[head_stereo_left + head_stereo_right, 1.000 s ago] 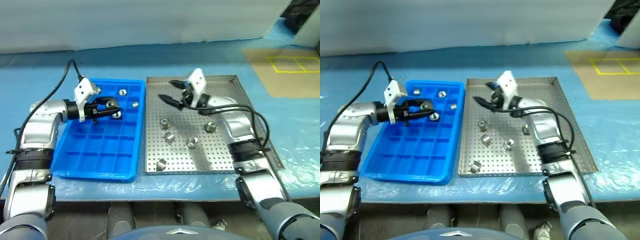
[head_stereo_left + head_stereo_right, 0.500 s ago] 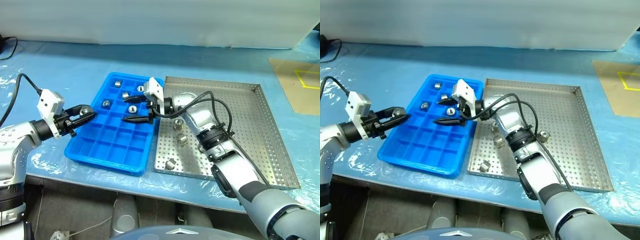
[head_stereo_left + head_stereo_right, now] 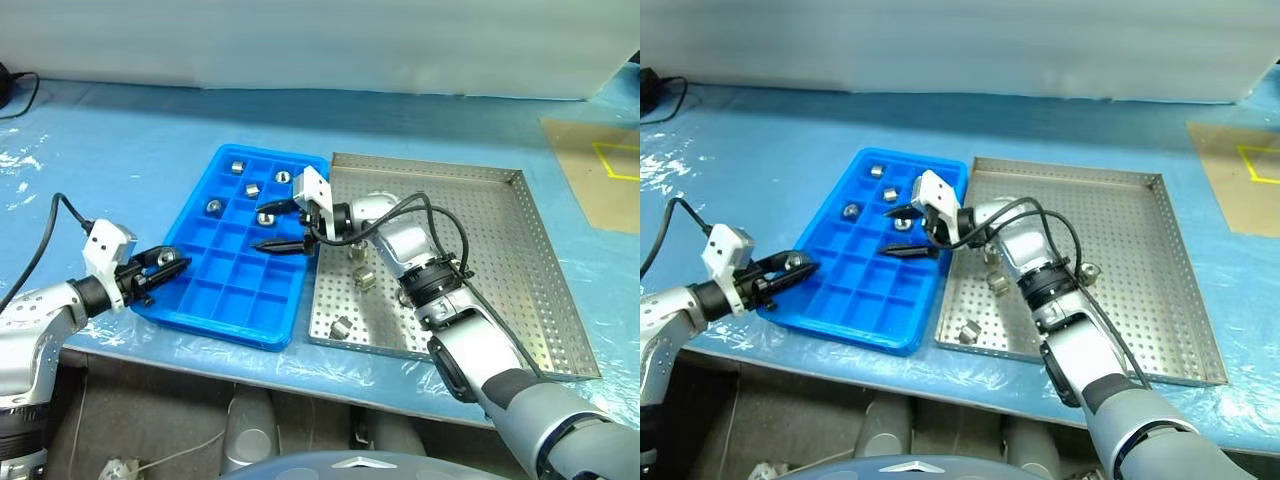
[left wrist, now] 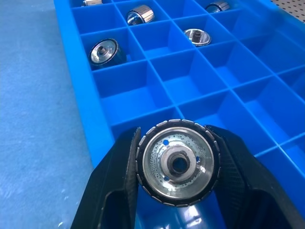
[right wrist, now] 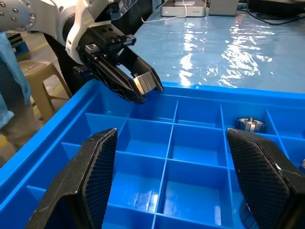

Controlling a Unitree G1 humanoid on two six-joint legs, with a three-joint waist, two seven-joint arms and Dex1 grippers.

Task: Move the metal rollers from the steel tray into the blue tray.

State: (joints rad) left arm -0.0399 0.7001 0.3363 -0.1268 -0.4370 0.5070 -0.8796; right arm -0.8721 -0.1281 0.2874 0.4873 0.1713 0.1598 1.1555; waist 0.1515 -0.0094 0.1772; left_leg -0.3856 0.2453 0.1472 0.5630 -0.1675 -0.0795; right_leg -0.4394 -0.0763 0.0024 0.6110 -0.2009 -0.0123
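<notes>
The blue tray (image 3: 228, 288) lies left of the steel tray (image 3: 490, 240). Several metal rollers (image 3: 251, 189) sit in the blue tray's far compartments, and three more (image 3: 365, 281) lie on the steel tray's left part. At the blue tray's near left edge, just above the rim, my left gripper (image 3: 168, 266) is shut on a roller (image 4: 177, 164). Over the blue tray's right side my right gripper (image 3: 268, 226) stands open with nothing between its fingers (image 5: 93, 176). The right wrist view looks across the tray at the left gripper (image 5: 136, 86).
Both trays rest on a table under blue plastic sheet (image 3: 120, 140), and its front edge runs just below them. A black cable (image 3: 15, 90) lies at the far left. A beige patch with yellow tape (image 3: 600, 160) is on the table at the far right.
The camera has turned left. My left gripper has drawn back with its roller from the far compartments to the tray's near left edge. My right gripper has swung from the steel tray over the blue tray.
</notes>
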